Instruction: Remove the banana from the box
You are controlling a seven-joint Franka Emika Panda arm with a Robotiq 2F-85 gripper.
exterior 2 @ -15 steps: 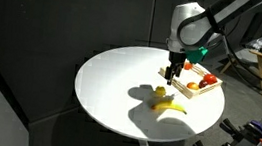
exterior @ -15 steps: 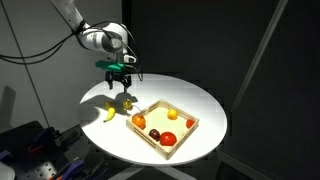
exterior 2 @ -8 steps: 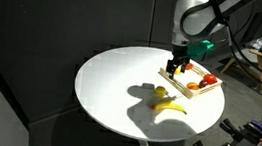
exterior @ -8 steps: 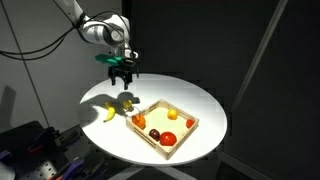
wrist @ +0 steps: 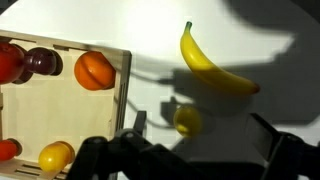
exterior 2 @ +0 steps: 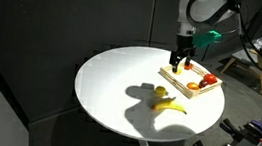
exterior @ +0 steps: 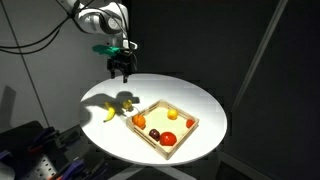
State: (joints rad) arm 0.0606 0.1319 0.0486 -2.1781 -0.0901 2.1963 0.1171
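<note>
**Banana out on the table, fingers lifted clear**

The round white table [exterior: 195,95] has wide bare room on its far and right parts in an exterior view. Its left and near rims are close to the task's things. The box [exterior: 165,122] sits near the table's near edge with its low walls unobstructed. The arm [exterior: 100,18] reaches in from the far left. Its fingers [wrist: 285,150] are spread as wide as they go and hold nothing, hanging well above the table's far-left part.

The banana [exterior: 108,114] lies flat on the table outside the box, left of the box's left corner and close to the table's left rim. In the wrist view, bare table separates the banana [wrist: 212,68] from the box wall [wrist: 125,85]. A small yellow round fruit [wrist: 187,120] lies just beside the banana, and an orange fruit [wrist: 94,70] sits in a corner of the box.

A second ago the fingers hung a little lower, already well above the table. They have since risen up and away, and the banana has not moved.
</note>
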